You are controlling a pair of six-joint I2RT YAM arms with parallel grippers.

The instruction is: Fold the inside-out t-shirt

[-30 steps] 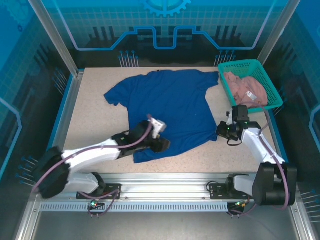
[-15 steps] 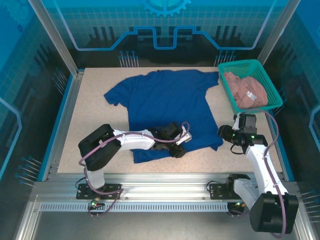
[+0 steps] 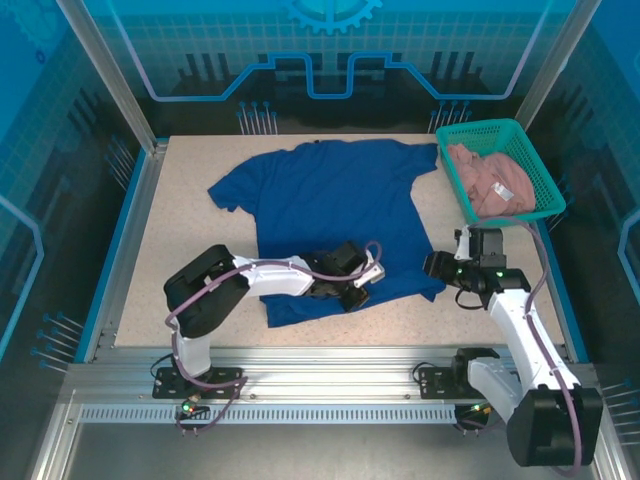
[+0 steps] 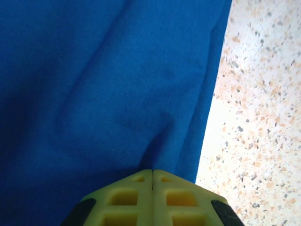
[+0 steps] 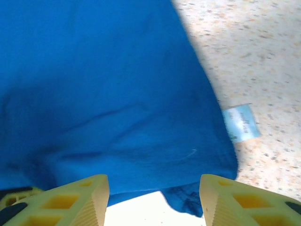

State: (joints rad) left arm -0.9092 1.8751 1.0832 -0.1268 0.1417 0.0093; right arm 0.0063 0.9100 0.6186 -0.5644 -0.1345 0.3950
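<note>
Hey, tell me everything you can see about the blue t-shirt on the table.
The t-shirt is royal blue, short-sleeved, soft matte cotton by its look, lying mostly flat on the speckled table, collar toward the far edge, hem toward the arms. A pale label sticks out beside one hem corner. The left gripper has its jaws shut on the hem, fabric puckering there; the right gripper stands open at that corner.

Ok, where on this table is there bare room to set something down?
Bare tabletop runs as a wide strip between the blue t-shirt at its left sleeve and the table's left edge; a narrower gap lies between shirt and green basket. Crowded: the near hem, where the left end effector and right end effector sit.
</note>
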